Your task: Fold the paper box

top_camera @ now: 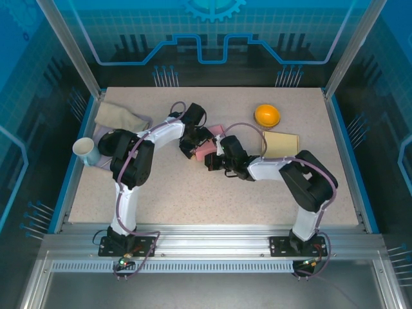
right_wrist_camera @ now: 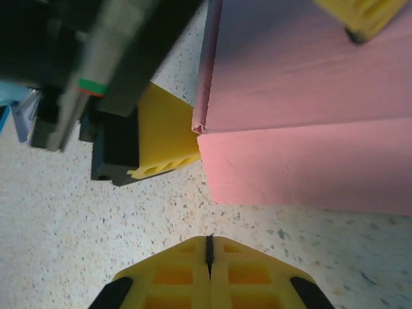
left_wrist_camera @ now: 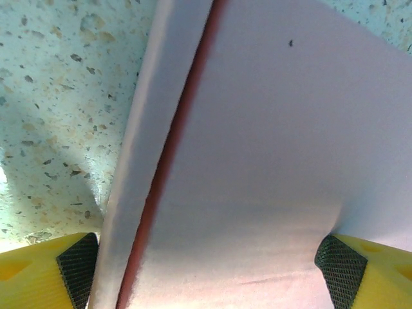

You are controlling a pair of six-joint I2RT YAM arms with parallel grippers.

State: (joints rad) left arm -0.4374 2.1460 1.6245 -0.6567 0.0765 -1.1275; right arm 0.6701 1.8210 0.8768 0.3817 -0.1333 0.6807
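Top view: box is lying mid-desk, with left end effector and right end effector crowding it from either side. It is pink card, part-formed.

Left wrist: pads are touching both sides of the box. I am reading this as a grasp across its width. The card is looking smooth and matte, and a doubled wall is showing a darker red edge line. It is bowing slightly by the right pad, so it is probably thin and easily crushed. The desk is showing speckled behind.

Right wrist: right end effector is clenching on nothing, tips meeting, aiming at the near wall. Left finger, ribbed yellow, is sitting just outside the corner.

Judgement: no wall is being pressed along its crease. The left should be anchoring lightly. The right should be pushing with closed tips at the crease, not mid-panel, to avoid denting.
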